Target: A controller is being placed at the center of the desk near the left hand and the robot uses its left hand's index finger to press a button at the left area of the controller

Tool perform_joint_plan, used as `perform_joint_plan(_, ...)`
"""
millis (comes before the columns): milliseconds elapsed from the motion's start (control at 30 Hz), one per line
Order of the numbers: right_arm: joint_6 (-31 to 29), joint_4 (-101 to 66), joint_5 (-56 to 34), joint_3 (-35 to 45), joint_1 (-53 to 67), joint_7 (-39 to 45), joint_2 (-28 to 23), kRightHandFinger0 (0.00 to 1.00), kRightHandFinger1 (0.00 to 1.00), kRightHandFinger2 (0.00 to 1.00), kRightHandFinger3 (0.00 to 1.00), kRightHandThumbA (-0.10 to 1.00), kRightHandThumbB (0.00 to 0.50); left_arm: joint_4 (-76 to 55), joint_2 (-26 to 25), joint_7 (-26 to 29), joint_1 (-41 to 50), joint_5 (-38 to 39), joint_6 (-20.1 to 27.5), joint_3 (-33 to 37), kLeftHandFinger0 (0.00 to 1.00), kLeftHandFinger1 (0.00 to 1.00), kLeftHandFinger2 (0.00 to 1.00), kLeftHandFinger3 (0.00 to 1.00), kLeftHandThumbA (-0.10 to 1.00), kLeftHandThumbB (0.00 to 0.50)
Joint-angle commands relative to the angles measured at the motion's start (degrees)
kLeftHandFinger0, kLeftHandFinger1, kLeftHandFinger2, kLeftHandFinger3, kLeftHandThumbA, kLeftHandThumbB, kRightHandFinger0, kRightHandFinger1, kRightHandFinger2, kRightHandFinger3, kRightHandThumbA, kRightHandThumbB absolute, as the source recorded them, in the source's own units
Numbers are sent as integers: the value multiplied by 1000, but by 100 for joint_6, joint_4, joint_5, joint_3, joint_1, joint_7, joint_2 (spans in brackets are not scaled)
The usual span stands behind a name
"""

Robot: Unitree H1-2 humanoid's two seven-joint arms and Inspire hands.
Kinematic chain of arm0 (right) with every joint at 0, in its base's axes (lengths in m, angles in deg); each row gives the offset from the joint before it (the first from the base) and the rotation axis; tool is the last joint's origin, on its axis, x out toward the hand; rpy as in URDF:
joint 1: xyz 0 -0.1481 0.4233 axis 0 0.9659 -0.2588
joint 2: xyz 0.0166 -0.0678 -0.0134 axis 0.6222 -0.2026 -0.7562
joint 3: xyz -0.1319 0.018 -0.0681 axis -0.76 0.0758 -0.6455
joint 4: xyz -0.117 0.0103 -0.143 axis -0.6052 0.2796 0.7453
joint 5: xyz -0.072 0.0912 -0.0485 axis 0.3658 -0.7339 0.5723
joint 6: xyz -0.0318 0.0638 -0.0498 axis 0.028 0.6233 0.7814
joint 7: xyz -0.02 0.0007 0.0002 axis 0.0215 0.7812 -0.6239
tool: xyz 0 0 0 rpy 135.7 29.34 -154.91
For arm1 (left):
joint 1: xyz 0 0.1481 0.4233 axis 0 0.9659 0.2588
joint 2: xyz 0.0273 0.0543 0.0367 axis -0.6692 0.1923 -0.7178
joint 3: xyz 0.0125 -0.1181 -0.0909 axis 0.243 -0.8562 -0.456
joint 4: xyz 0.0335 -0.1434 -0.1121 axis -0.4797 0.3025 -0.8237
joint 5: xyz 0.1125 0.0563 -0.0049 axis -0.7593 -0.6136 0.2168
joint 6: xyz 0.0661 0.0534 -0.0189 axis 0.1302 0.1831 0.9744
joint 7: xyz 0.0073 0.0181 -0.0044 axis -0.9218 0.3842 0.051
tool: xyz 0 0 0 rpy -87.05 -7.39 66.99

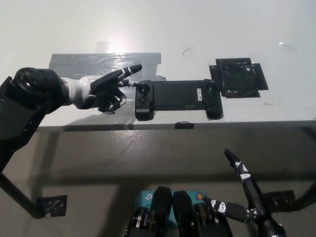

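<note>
Controller (177,98), black and wide, lies flat near the front edge of the white worktop (197,29), roughly at the middle of the view. At its nine o'clock, the white left hand (109,89) holds nothing: one finger (126,73) points out straight toward the controller's left end, its tip just beside that end's upper corner, a second reaches to the stick on that end, the others curled under. Grey tape (98,61) lies on the worktop at the hand's twelve o'clock. A black square pad (239,77) sits at the controller's two o'clock. The black right hand (244,190) rests below the worktop at five o'clock, holding nothing, fingers extended and thumb spread out to the left.
</note>
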Motion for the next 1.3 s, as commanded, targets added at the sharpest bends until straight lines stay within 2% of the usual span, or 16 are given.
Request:
perform_joint_plan(0,-144,-109,31,-32,-27,21,-6,1000,1000,1000,1000,1000,248,-153,-61,-72,-86,37,-75,-94,0,0,91,1000,1000,470)
perform_joint_plan(400,-87,-149,33,-42,-104,31,-15,1000,1000,1000,1000,1000,259,-148,35,-103,-60,-242,-75,-133,0,0,87,1000,1000,468)
perform_joint_plan(900,-108,-210,33,-40,-139,40,-31,1000,1000,1000,1000,1000,243,-7,114,-158,-92,-327,-75,-235,0,0,62,1000,1000,490)
perform_joint_plan(1133,-95,-233,-1,-32,-154,54,-32,1000,1000,1000,1000,1000,229,65,142,-202,-93,-426,-75,-341,0,0,28,1000,1000,469)
perform_joint_plan(1267,-116,-211,-13,-37,-167,62,-30,1000,1000,1000,1000,1000,232,104,151,-160,-51,-445,-75,-399,0,0,28,1000,1000,487)
